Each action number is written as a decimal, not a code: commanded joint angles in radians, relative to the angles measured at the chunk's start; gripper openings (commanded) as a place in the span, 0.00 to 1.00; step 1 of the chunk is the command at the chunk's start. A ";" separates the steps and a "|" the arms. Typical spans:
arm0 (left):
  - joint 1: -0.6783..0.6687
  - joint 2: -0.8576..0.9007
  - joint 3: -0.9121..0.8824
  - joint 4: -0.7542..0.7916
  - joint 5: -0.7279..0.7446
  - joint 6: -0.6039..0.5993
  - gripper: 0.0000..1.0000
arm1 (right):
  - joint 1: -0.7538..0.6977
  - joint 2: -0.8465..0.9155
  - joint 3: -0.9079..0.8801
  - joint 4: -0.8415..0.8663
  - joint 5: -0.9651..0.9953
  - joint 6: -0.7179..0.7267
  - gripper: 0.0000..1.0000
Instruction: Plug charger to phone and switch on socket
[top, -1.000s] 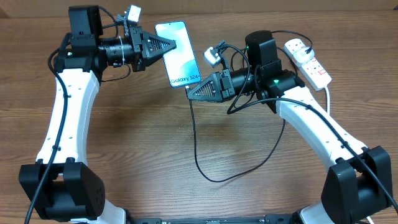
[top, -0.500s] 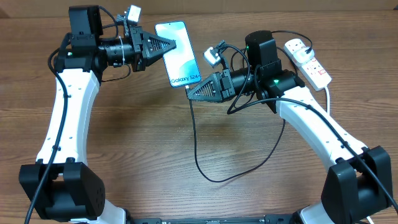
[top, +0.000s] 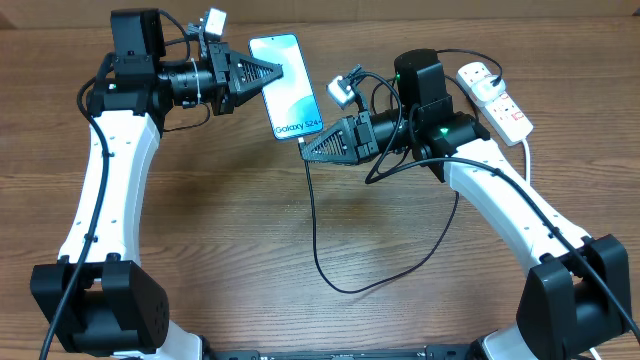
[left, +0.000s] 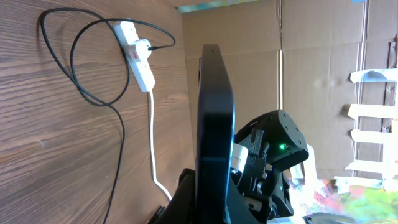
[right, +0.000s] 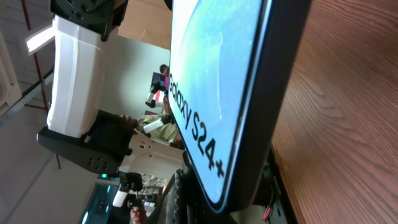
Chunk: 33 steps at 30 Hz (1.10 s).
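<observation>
Phone edge clamped in left gripper, right gripper pinching charger at phone's bottom edge

"What carries it all?"

"A brown table of wood grain, the grain running from nine o'clock to three."

"And what lies on it?"

"At two o'clock the socket lies flat and slanted, a white strip with red marks. Its thick white lead runs along the wood toward four o'clock."

"Nothing more?"

"The charger. Its thin black cable runs from the centre toward six o'clock, bends in a loop on the boards and heads back toward three. Another stretch reaches the strip's far end."
</observation>
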 joint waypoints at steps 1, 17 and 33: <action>0.011 -0.002 0.010 0.003 0.037 0.024 0.04 | 0.003 -0.025 0.023 0.010 -0.016 0.003 0.04; 0.011 -0.002 0.010 0.003 0.061 0.024 0.04 | 0.003 -0.025 0.023 0.018 -0.015 0.003 0.04; 0.011 -0.002 0.010 0.004 0.087 0.027 0.04 | 0.002 -0.025 0.023 0.035 -0.015 0.003 0.04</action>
